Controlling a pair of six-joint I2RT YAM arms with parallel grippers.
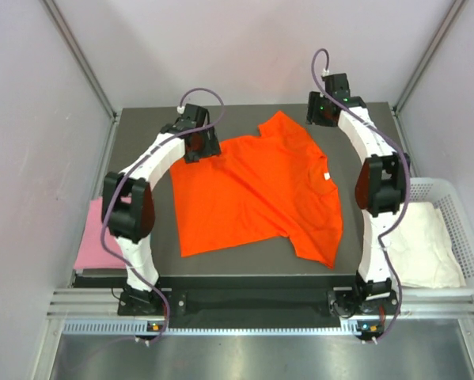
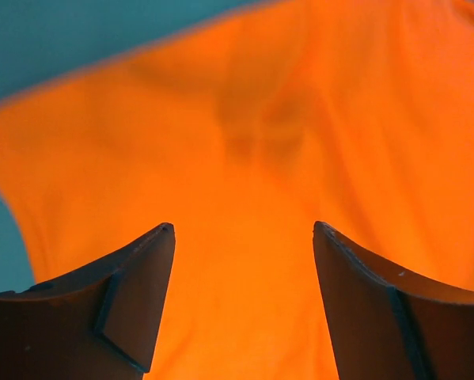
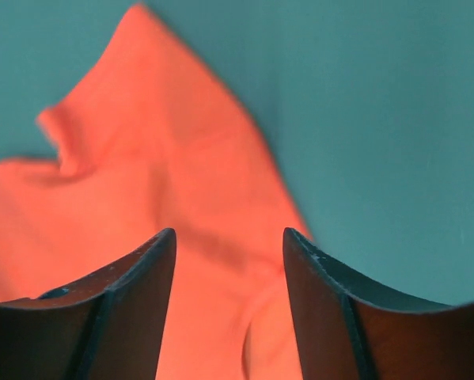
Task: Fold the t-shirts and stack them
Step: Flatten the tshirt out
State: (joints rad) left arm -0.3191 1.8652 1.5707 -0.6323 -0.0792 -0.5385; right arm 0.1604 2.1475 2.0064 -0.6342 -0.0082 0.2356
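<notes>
As it lies, t-shirt (image 1: 252,190) points neck rightward.

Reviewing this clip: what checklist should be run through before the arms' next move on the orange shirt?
1. Left gripper open and empty: ok.
2. Right gripper open and empty: ok.
3. Left gripper above orange t-shirt fabric: ok.
4. Right gripper above the shirt's edge: ok.
5. Orange t-shirt lying flat: not ok, creased.
6. Pink t-shirt and white t-shirt out of the way: ok, pink off to the left, white in basket.
</notes>
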